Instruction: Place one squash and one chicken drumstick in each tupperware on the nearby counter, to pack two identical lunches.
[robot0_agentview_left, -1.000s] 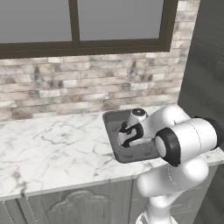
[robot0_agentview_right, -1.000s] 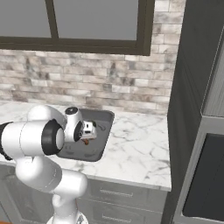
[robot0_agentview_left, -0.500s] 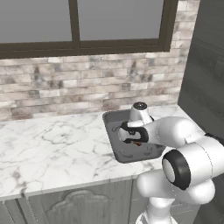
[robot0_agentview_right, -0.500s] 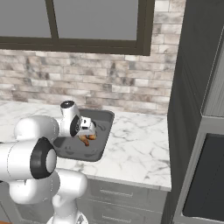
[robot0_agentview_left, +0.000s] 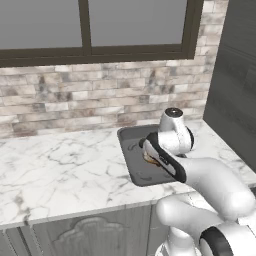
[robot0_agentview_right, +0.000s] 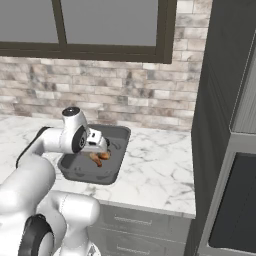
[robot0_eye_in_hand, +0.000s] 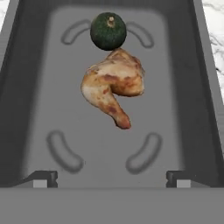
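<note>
Brick wall (robot0_agentview_left: 75, 100), mottled grey-brown, straight beyond the gripper (robot0_agentview_left: 150, 152) and running wide to both sides of it. Window (robot0_agentview_left: 85, 25) with dark frame above that wall, higher than the gripper and beyond it; one upright bar dividing the pane. Tall dark cabinet (robot0_agentview_right: 220, 100) off to the gripper's right, well apart. Dark appliance front (robot0_agentview_right: 235, 200) with pale surround, lower and farther right.

Looks like a home kitchen, white marble counter (robot0_agentview_left: 60, 170) with grey veins, grey panelled cabinets (robot0_agentview_left: 75, 235) underneath, brick-style backsplash (robot0_agentview_left: 100, 100), dark-framed window (robot0_agentview_left: 90, 30) above, tall dark cabinet (robot0_agentview_right: 220, 110) on the right, pretty standard rendered setup
</note>
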